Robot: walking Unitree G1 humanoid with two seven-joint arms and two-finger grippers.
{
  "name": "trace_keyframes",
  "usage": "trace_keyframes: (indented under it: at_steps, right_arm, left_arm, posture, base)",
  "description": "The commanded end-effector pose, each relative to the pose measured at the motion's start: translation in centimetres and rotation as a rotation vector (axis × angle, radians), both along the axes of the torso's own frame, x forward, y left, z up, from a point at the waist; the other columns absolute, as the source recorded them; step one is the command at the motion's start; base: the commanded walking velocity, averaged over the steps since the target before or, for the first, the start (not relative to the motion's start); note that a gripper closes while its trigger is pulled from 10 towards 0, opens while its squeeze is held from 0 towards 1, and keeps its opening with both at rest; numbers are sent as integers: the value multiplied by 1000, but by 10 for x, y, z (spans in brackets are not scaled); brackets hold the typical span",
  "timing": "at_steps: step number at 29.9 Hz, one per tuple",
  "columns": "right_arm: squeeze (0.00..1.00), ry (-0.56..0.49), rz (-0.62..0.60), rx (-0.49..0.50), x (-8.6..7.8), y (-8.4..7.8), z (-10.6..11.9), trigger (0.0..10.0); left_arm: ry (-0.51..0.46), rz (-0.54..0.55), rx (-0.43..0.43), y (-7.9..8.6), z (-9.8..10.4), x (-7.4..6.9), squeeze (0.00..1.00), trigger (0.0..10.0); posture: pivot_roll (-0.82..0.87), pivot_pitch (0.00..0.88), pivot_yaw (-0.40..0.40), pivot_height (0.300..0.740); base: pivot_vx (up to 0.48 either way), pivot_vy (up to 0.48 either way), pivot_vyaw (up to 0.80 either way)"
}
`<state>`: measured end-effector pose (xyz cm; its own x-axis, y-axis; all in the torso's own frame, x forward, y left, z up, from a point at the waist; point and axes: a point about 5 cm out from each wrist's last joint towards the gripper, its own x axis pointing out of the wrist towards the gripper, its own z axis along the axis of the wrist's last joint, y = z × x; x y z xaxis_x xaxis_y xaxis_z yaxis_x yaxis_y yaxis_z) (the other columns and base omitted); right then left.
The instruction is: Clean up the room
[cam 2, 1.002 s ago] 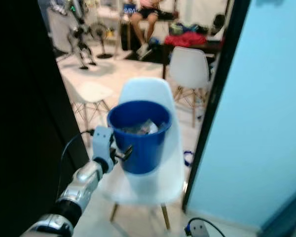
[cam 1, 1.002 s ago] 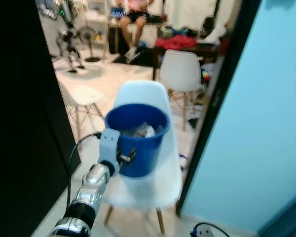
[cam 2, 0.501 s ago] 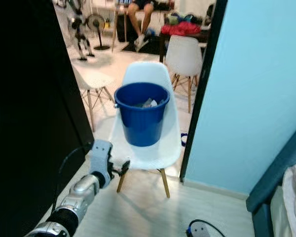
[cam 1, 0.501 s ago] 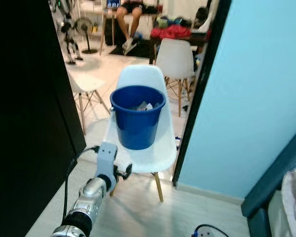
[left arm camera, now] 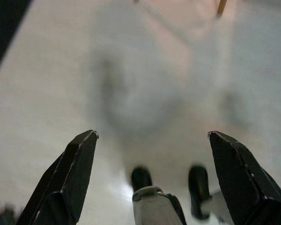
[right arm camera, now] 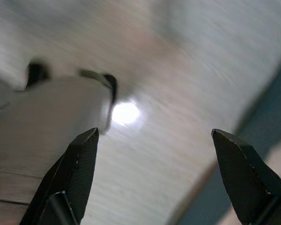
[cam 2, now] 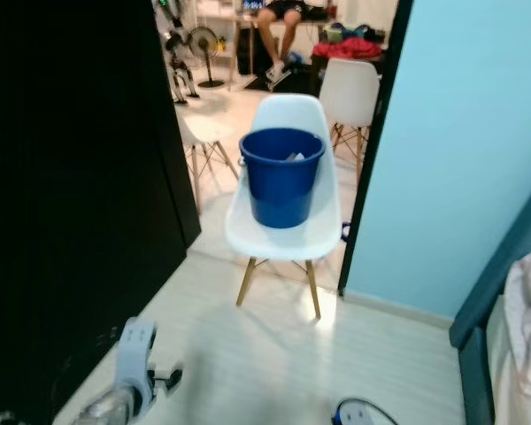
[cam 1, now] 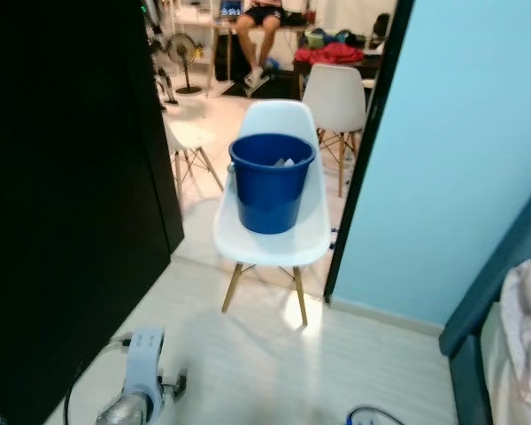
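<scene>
**Blue bucket on white chair**

Blue bucket [cam 1: 273,181]: round plastic pail, deep blue, upright, open-topped. Holds pale crumpled scraps [cam 1: 279,163], visible just below the rim. Stands centred on the seat of a white moulded chair [cam 1: 270,243] with wooden legs, in the doorway, back against the chair's backrest.

You see a pale wood-plank floor [cam 1: 274,354] carrying a white moulded chair with wooden legs [cam 1: 270,232], whose seat holds a blue plastic bucket [cam 1: 271,182] with scraps inside, a second white chair [cam 1: 334,97] standing beyond it.
</scene>
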<state>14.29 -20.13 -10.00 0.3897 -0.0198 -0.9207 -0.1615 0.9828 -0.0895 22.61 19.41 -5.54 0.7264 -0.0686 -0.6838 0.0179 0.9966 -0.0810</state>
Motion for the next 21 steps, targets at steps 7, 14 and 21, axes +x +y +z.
trace_keyframes:
  at_steps: [7, 14, 21]
  right_arm:
    - [0, 5, 23, -32, 3, -3, 1, 10000]
    - [0, 15, 25, -52, -3, -8, 0, 10000]
    - [0, 20, 27, -65, -6, -9, -1, 10000]
  left_arm:
    - [149, 106, 1, 11, -20, -34, 0, 10000]
    - [175, 119, -1, 11, -24, -41, 0, 10000]
    - [130, 114, -8, 9, -18, -29, 0, 10000]
  posture:
    - [-44, 0, -54, 735]
    - [-46, 0, -57, 735]
    - [-50, 0, -60, 735]
  base:
    - [-420, 0, -735]
    - [-417, 0, -743]
    - [-412, 0, -742]
